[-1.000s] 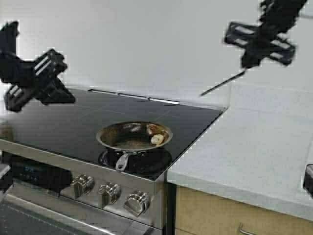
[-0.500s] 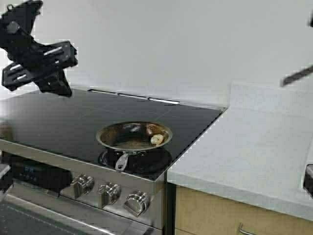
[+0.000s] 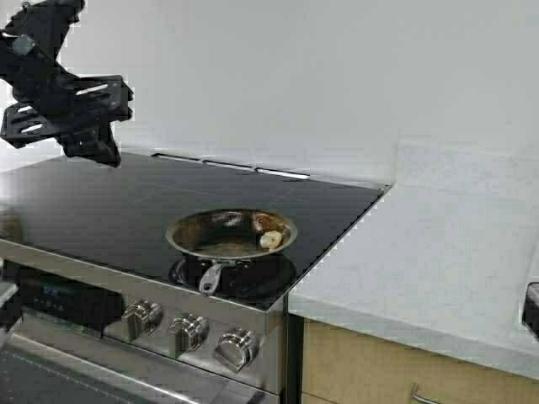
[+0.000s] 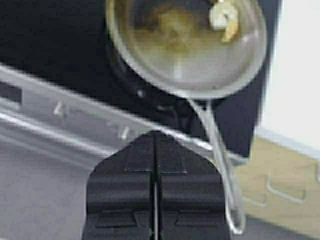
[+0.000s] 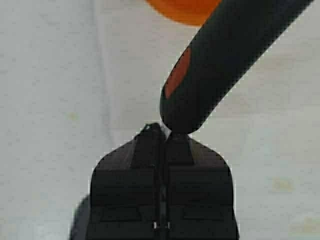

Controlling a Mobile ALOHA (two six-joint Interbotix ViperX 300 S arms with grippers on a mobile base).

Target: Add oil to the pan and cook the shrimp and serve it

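The steel pan [image 3: 221,245] sits on the black stovetop near its front edge, stub handle toward the knobs. The pale shrimp [image 3: 270,240] lies inside it on the right. My left gripper [image 3: 94,147] hangs high over the stove's back left, shut and empty. Its wrist view looks down on the pan [image 4: 190,75], the shrimp [image 4: 223,17] and the gripper [image 4: 156,137]. My right gripper [image 5: 162,131] is outside the high view. It is shut on the end of a black utensil handle [image 5: 225,60] with an orange patch, above the counter. The oil is out of view.
The stove's knobs [image 3: 189,332] line its front panel. A pale counter [image 3: 421,252] adjoins the stove on the right. An orange bowl [image 5: 185,10] shows at the edge of the right wrist view.
The right arm and its dark utensil have moved down and to the right, out of the high view. The left gripper has turned almost in place. Pan and shrimp have not moved.
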